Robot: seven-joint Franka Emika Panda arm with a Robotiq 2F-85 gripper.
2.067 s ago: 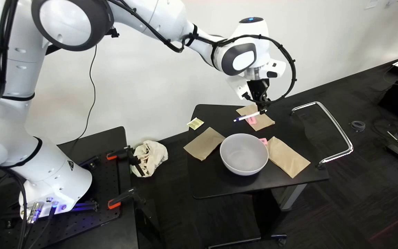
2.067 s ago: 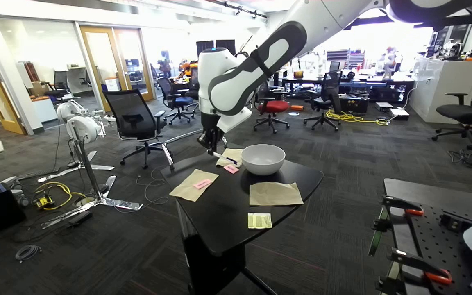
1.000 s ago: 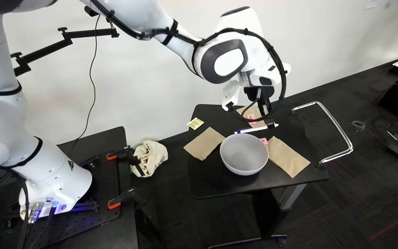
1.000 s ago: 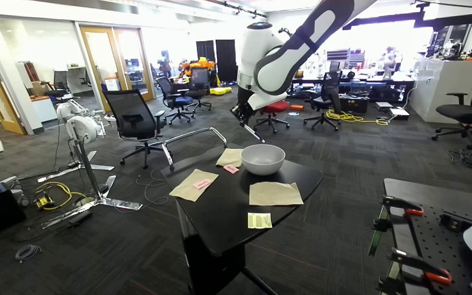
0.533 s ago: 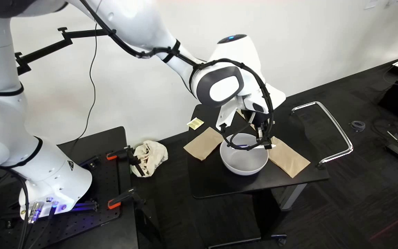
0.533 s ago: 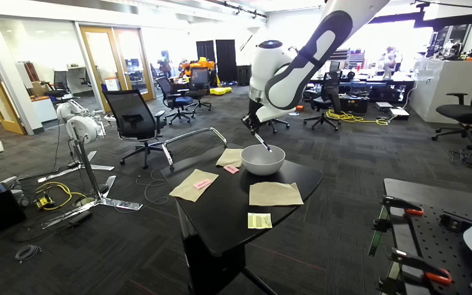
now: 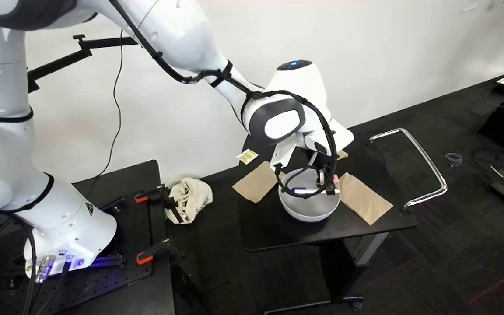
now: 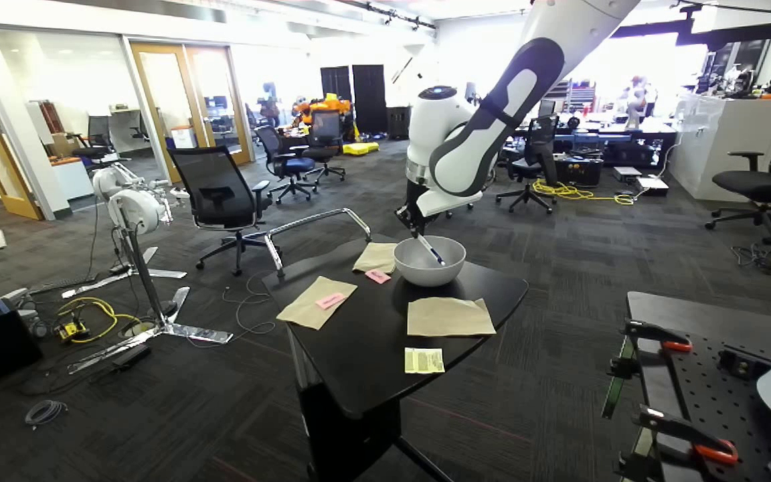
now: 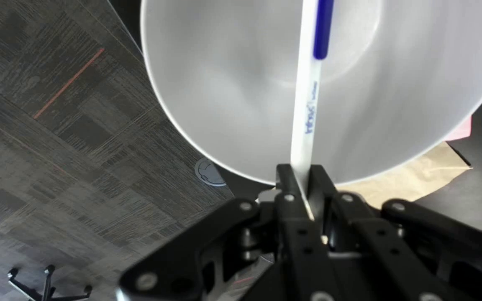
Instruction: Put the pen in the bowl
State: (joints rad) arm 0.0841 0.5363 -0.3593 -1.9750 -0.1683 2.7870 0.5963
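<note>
The pen [image 9: 306, 104] is white with a blue clip and printed letters in the wrist view. My gripper [image 9: 301, 175] is shut on its near end. The bowl [image 9: 224, 104] is round and light grey, and the pen's free end points across its inside. In both exterior views the pen [image 7: 308, 191] [image 8: 432, 250] slants down inside the rim of the bowl [image 7: 308, 213] [image 8: 429, 273]. The gripper [image 7: 331, 191] [image 8: 417, 233] is at the bowl's rim. I cannot tell whether the pen's tip touches the bowl's inside.
The bowl stands on a black table [image 7: 274, 236] among tan paper pieces [image 7: 258, 180] [image 8: 451, 316]. Pink slips [image 8: 330, 300] and a yellow packet [image 8: 424, 360] lie there too. A chrome rail [image 7: 427, 162] rises at one table end. A white wall [image 7: 190, 131] stands behind the table.
My gripper has carried the pen from the table side over to the bowl, then lowered it, so the pen's free end is now down inside the rim. The bowl has not moved.
</note>
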